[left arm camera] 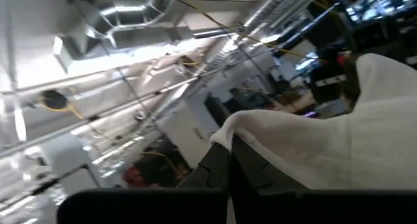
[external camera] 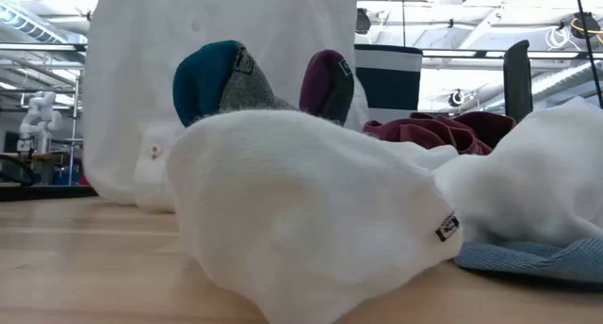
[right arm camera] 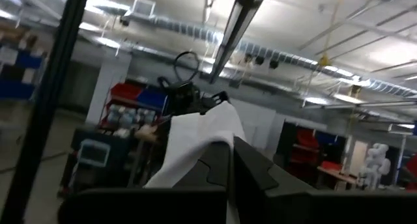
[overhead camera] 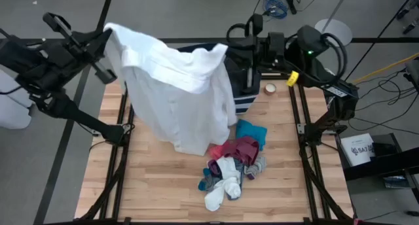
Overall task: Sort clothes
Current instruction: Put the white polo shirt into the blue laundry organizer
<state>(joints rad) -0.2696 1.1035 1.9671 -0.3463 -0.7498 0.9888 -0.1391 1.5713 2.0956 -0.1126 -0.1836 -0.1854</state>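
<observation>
A large white garment (overhead camera: pixel 173 87) hangs spread between my two grippers, high over the table's far left. My left gripper (overhead camera: pixel 108 31) is shut on its upper left corner and my right gripper (overhead camera: pixel 226 52) is shut on its upper right corner. Its lower end (overhead camera: pixel 193 145) reaches the table, as the low view also shows (external camera: pixel 141 187). Nearer the front lies a pile: a bright blue piece (overhead camera: pixel 253 132), a maroon piece (overhead camera: pixel 239 148), and white socks (overhead camera: pixel 222 186) and grey socks (overhead camera: pixel 256 165). My left gripper pinches the white garment's top edge (left arm camera: pixel 242 123) between its two shut fingers at the left corner. The fingers slant upward and the cloth drapes over and beside them. My right gripper pinches the garment's other top corner (right arm camera: pixel 218 123) between its shut fingers, which also slant upward. The cloth hangs down below the fingers, slack between the two holds, with its lower end on the table.
A navy bin with white stripes (overhead camera: pixel 247 89) stands at the far edge, partly behind the garment. A small roll of tape (overhead camera: pixel 270 89) lies to its right. Bare wood (overhead camera: pixel 157 186) lies at the near left. Black frame rails (overhead camera: pixel 301 133) run along both sides.
</observation>
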